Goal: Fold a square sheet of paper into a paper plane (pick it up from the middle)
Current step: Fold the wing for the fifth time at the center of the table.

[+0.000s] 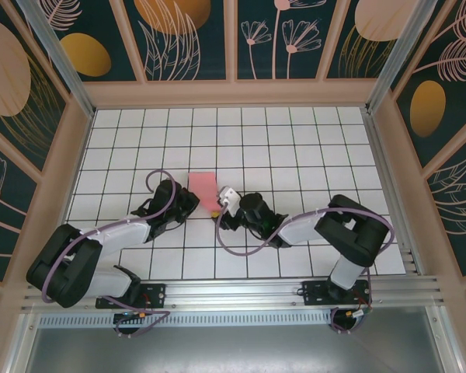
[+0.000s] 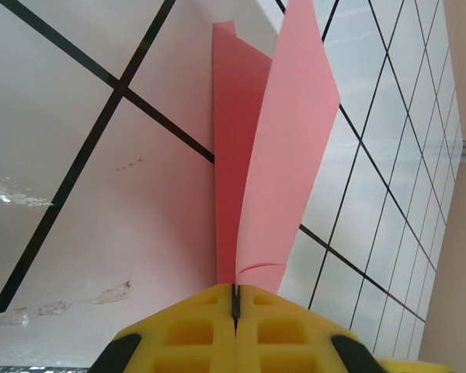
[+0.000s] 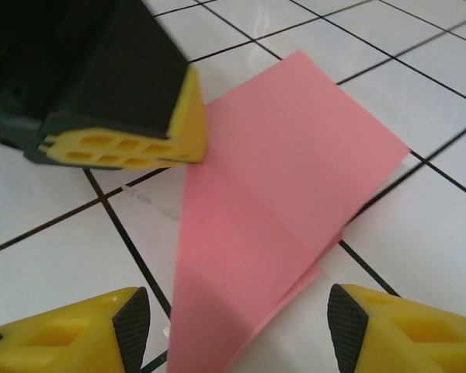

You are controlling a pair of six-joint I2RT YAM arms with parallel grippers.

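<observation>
On the tiled table (image 1: 295, 140), left gripper (image 2: 235, 297) pinches the folded paper (image 2: 291, 140).

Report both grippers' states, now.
Left gripper: closed, pinching the pink paper.
Right gripper: open, holding nothing, its fingers on either side of the paper's corner.
</observation>
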